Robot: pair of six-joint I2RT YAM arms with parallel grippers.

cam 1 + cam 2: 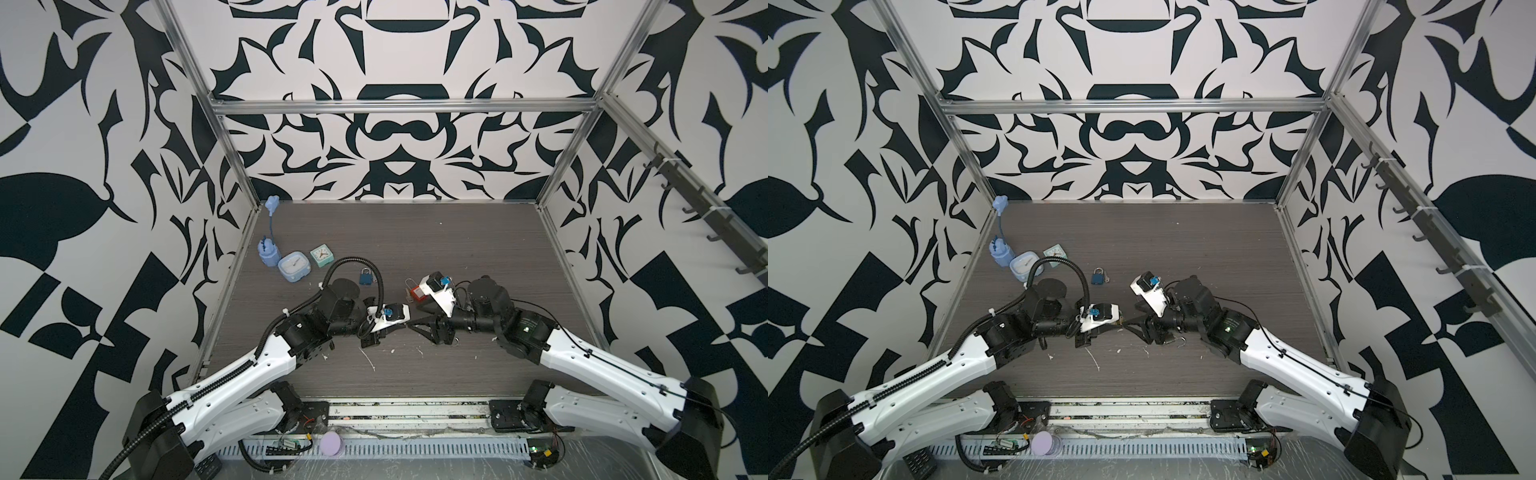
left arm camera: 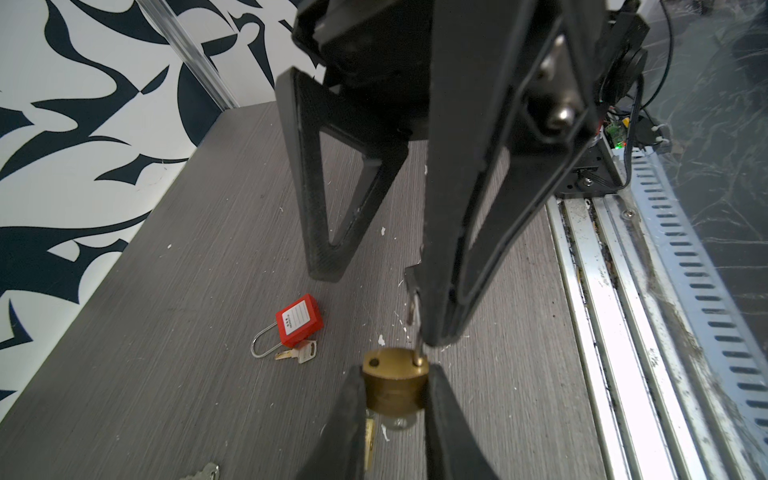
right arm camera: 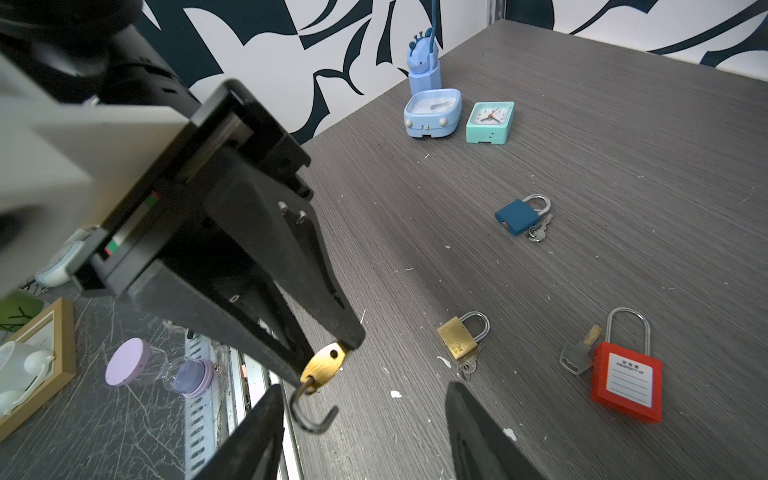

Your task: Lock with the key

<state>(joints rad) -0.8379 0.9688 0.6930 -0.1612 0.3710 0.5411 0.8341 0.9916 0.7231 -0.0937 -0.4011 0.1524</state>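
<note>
In a top view the left claw (image 1: pixel 400 327) and the right claw (image 1: pixel 412 326) meet tip to tip well above the table (image 1: pixel 457 249); what sits between them is too small to tell.

In the left wrist view the left claw is pinched shut on a brass padlock (image 2: pixel 395 392), one finger on each side of its body; the shackle (image 2: pixel 411 320) sticks out toward the right claw, hard against one of its fingers; the right claw is spread wide; a red padlock (image 2: pixel 298 320) lies on the table beyond the left claw's tips.

In the right wrist view the shackle hangs unlatched between the right claw's parted fingers, nearer one of them.
</note>
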